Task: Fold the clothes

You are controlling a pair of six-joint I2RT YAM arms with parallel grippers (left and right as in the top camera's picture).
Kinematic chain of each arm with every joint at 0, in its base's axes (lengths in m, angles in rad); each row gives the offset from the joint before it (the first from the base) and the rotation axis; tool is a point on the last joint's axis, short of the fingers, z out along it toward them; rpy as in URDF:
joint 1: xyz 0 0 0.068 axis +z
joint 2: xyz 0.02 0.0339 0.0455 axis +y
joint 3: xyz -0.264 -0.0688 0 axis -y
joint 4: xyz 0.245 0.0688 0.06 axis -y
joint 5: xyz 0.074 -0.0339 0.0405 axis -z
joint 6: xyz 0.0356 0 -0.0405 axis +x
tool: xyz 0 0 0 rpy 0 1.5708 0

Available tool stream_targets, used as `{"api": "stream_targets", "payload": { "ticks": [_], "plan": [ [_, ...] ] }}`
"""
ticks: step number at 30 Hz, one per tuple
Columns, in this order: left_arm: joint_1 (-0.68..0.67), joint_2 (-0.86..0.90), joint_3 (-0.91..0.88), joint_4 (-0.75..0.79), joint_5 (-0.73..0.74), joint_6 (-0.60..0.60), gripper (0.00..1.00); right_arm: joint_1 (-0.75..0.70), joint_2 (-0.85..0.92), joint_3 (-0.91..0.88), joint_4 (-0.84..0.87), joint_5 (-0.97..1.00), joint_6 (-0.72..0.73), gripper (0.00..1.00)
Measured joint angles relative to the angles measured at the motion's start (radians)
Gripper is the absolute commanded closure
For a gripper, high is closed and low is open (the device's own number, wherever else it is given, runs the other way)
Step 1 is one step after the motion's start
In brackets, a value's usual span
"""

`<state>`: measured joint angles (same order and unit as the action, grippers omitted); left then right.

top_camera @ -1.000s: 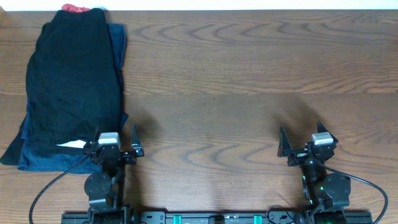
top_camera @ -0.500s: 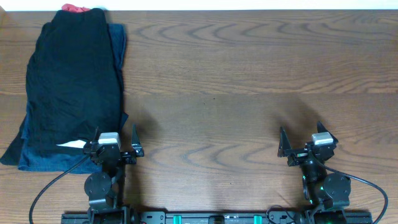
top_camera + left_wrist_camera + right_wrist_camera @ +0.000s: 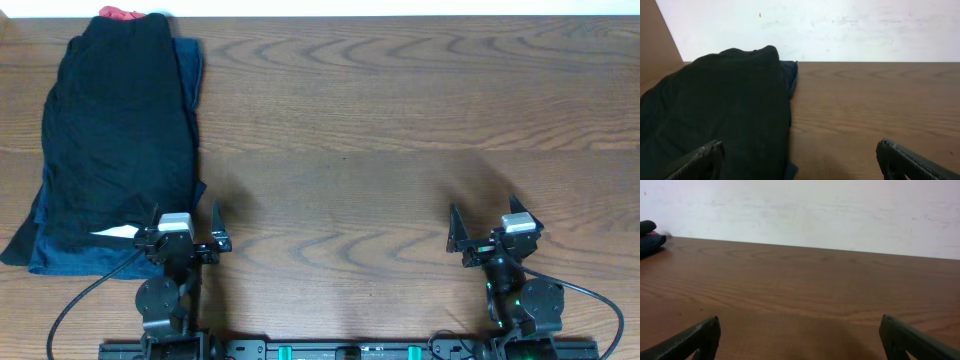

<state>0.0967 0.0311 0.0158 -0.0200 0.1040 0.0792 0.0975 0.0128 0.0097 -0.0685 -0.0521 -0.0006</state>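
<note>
Both my tools stand wide apart and hold nothing: the left tool sits at the near edge of the table, just beside the clothes, and the right tool is well apart from them over bare wood. The shorts lie on top of the navy garment in the far left part of the table, and the red one peeks out at the far edge.

The shorts look flat and roughly squared, but the navy garment sticks out at the near left corner, so I judge the job unfinished. To do the next reach well, I should lead with the left tool, since everything lies on its side. I would come in low at the near hem by the white mark and pinch only the top layer, not the navy cloth under it. Then I would draw the shorts onto the bare middle, where the right tool can take the other corner and keep the fold even.
</note>
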Motion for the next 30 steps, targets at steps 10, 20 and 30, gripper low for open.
{"api": "stream_targets", "payload": {
  "ticks": [10, 20, 30],
  "plan": [
    [0.0, 0.0, 0.0, 0.0, 0.0, 0.0, 0.02, 0.0, 0.0, 0.0, 0.0, 0.0, 0.0, 0.01],
    [0.0, 0.0, 0.0, 0.0, 0.0, 0.0, 0.02, 0.0, 0.0, 0.0, 0.004, -0.019, 0.0, 0.01],
    [0.0, 0.0, 0.0, 0.001, -0.002, 0.007, 0.02, 0.0, 0.0, 0.0, 0.005, -0.026, 0.0, 0.01]
  ]
}}
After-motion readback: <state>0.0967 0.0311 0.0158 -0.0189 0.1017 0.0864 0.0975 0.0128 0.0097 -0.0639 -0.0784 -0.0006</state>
